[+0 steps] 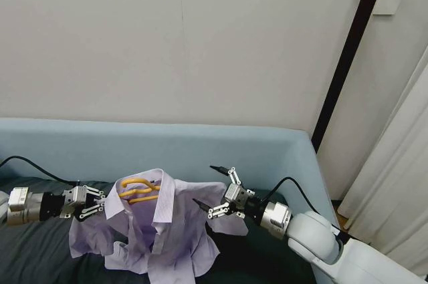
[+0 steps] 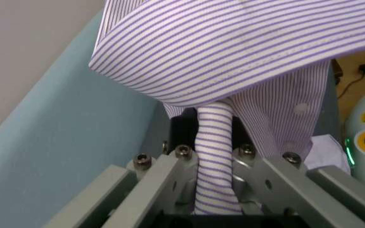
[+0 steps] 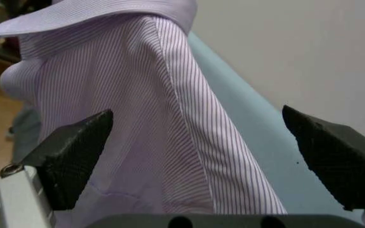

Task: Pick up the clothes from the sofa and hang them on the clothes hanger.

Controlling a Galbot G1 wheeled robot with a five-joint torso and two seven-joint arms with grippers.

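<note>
Shirt fold between left jaws

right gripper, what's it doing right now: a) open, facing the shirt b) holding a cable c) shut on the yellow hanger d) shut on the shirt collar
a: in the right wrist view the right gripper has its two black pads spread wide, with the striped shirt ahead of them and not pinched.

shirt: purple-striped, rumpled on sofa | hanger: yellow, in collar
</note>
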